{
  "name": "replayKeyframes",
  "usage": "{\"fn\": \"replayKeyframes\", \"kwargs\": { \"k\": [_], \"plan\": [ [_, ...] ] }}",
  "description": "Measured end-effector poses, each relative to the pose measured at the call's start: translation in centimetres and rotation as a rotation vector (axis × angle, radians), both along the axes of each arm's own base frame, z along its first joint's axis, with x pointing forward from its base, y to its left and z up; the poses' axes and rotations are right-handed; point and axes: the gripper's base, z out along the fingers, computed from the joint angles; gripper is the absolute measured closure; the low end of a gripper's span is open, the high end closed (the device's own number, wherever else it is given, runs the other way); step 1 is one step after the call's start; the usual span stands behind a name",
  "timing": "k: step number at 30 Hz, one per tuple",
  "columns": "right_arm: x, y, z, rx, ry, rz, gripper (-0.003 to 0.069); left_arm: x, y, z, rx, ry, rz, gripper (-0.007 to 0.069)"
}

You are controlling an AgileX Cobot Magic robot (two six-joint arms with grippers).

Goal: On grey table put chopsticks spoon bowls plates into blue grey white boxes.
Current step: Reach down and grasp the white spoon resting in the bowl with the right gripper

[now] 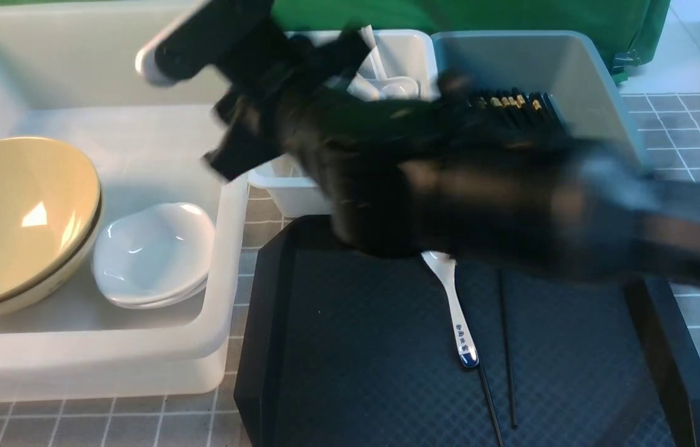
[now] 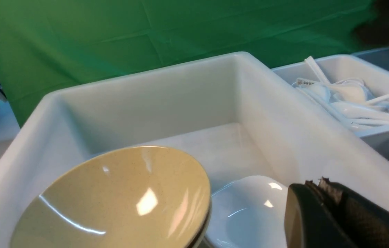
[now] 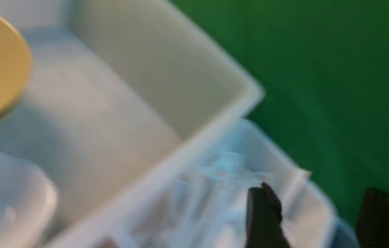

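The spoon (image 1: 451, 298) lies loose on the black tray (image 1: 356, 372), bowl end toward the tray's far edge and partly hidden under my right arm. It is glossy white ceramic, with blue characters and a dark tip on the handle. Just to its right on the tray lie two thin black chopsticks (image 1: 507, 347), near parallel.

My right pincer (image 3: 318, 193) hangs over the pale grey-white box (image 1: 412, 49) beyond the tray's far edge. Its jaws stand apart with nothing between them, though the picture is smeared. That box holds a heap of white spoons (image 2: 353, 100), so I judge like goes with like. The blue-grey box (image 1: 524, 62), beyond the tray's far right corner, takes the gold-banded sticks (image 1: 514, 101).

Left of the tray, the large translucent white box (image 1: 77, 68) holds the wide tan bowls (image 1: 15, 217), tilted against its wall, and the stacked white plates (image 1: 154, 251) beside them. My left pincer (image 2: 322, 186) is closed on nothing, above that box's near side.
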Motion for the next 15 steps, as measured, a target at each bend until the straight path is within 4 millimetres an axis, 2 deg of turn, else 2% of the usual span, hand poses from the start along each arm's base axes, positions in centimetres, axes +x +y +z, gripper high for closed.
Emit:
{"fn": "replayKeyframes", "kwargs": {
  "k": [1,3,6,8,9,10,12,15],
  "plan": [
    [-0.8,-1.6,1.1,-0.037,-0.023,-0.053,0.0337,0.0,0.0,0.0,-0.008,0.0,-0.001,0.0634],
    [-1.7,-5.0,1.3,-0.099,-0.022,-0.153,0.0461,0.0,0.0,0.0,-0.015,0.001,-0.001,0.0634],
    [-1.4,-10.0,-1.7,-0.053,0.063,-0.257,0.0596,0.0,0.0,0.0,-0.02,0.001,-0.002,0.0634],
    [-1.2,-12.7,-4.1,0.101,0.157,-0.271,0.0623,0.0,0.0,0.0,-0.024,0.001,-0.001,0.0634],
    [-1.2,-13.2,-4.7,0.142,0.182,-0.265,0.0624,0.0,0.0,0.0,-0.024,0.001,-0.001,0.0634],
    [-1.4,-14.5,-6.5,0.311,0.3,-0.187,0.0626,0.0,0.0,0.0,-0.024,0.001,-0.001,0.0634],
    [-1.6,-15.7,-9.2,0.535,0.507,-0.07,0.0626,0.0,0.0,0.0,-0.025,0.001,-0.001,0.0634],
    [-1.8,-16.3,-12.0,0.575,0.794,0.077,0.0621,0.0,0.0,0.0,-0.027,0.001,-0.001,0.0634]
  ]
}}
